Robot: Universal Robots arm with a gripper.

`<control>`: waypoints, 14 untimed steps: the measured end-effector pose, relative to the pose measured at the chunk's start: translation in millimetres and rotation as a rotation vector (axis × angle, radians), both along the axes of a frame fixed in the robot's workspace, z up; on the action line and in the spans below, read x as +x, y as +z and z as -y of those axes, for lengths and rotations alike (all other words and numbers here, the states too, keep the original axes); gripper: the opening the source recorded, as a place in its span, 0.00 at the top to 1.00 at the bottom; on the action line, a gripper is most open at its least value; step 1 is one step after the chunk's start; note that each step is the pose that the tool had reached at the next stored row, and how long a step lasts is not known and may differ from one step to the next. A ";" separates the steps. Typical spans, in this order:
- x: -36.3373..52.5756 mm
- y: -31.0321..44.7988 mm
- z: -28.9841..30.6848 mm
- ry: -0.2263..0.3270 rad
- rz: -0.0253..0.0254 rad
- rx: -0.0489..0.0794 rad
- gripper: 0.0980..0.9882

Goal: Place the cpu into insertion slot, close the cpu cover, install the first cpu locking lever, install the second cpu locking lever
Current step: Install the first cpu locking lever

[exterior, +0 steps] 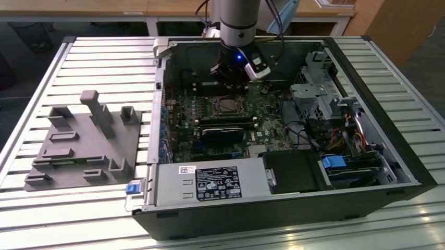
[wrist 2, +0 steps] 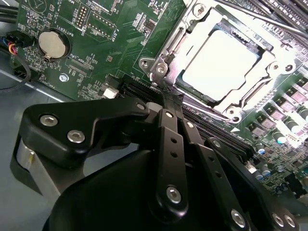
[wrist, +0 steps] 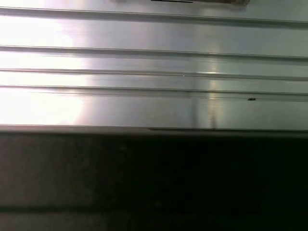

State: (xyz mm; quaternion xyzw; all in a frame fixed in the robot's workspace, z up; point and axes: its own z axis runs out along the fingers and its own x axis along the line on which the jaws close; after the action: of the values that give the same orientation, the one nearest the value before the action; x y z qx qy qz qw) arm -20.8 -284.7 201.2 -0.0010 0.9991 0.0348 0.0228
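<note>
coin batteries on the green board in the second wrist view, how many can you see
1. The coin battery sits in a round holder on the green board, off to the side of the metal-framed socket. The black hand may hide others.

Open computer case on the slatted desk, holder block beside it.

The computer case point(exterior: 278, 135) lies on its side on the desk point(exterior: 41, 219), with the circuit board point(exterior: 208, 125) flat inside it. The holder block point(exterior: 80, 146) sits on the desk just off the case, toward the exterior view's left. The insertion slot point(exterior: 226, 105) is set in the board's middle, the cpu point(wrist 2: 219, 65) lies in it, and the cpu cover point(wrist 2: 192, 21) frames the chip. The gripper point(exterior: 230, 78) hangs inside the case, over the board just behind the slot. The power supply box point(exterior: 208, 183) stands along the case's near edge, and the drive cage point(exterior: 316, 88) is toward the exterior view's right.
</note>
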 end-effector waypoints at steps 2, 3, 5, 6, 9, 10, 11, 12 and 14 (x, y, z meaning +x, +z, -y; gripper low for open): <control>0.0 -0.1 0.0 0.000 0.0000 -0.004 0.99; 0.0 -0.4 0.0 0.000 -0.0001 -0.007 0.99; 0.0 -0.8 0.1 0.000 -0.0002 -0.011 0.99; 0.0 -1.2 0.1 0.000 -0.0001 -0.013 0.99; -0.1 -2.1 -0.1 0.000 -0.0004 -0.018 0.99; 0.0 -2.5 -0.2 0.000 -0.0002 -0.019 0.99; 0.0 -2.8 -0.3 0.000 -0.0001 -0.020 0.99; 0.0 -3.0 -0.3 0.000 -0.0002 -0.022 0.99; 0.0 -3.1 -0.3 0.000 -0.0001 -0.024 0.99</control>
State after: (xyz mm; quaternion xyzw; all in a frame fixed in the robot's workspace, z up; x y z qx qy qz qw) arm -20.8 -284.4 198.2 -0.0013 0.9995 0.0227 0.0227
